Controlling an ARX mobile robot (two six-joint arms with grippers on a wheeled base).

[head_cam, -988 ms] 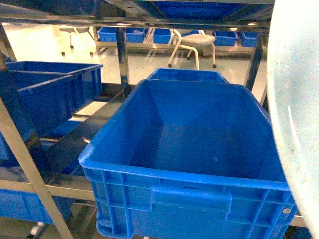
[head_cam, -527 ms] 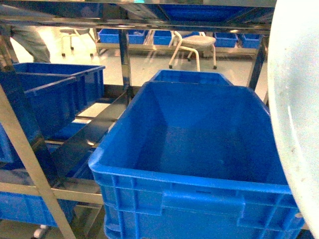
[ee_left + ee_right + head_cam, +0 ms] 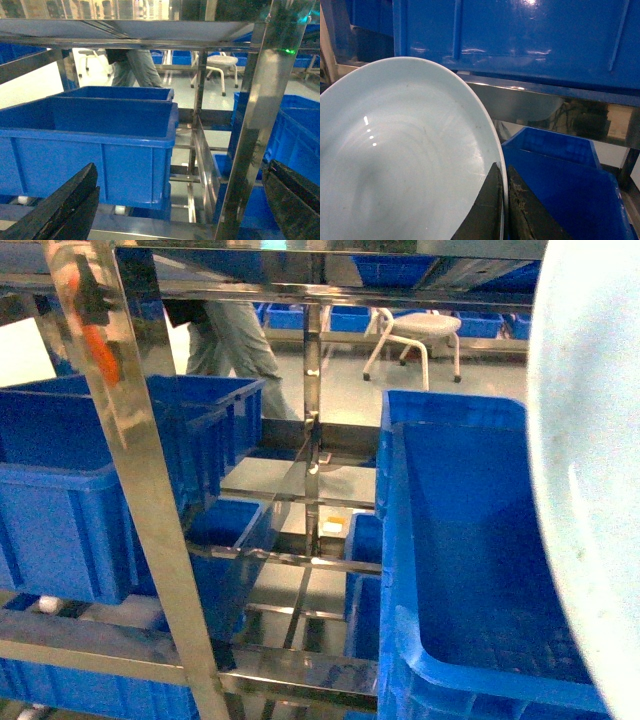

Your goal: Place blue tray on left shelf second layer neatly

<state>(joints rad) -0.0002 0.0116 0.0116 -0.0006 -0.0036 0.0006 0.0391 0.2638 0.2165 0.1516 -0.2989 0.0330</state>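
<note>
Right gripper [image 3: 503, 210]: jaws pinched on rim of pale sky-blue shallow oval plastic tray [image 3: 405, 165], held tilted on edge; in head view tray [image 3: 590, 470] fills right margin, beside & above deep dark-blue ribbed crate [image 3: 470, 570]. Left gripper [image 3: 170, 210]: jaws spread wide, holding nothing, w/ shiny stainless-steel square upright [image 3: 255, 130] between them. Left rack tier [image 3: 110, 655] carries deep dark-blue crate [image 3: 90, 140]. Background: person's grey-trousered legs [image 3: 235, 340], white stool [image 3: 415, 330]

Black, wedge-shaped claw fingers [image 3: 60, 210], matte and scuffed
</note>
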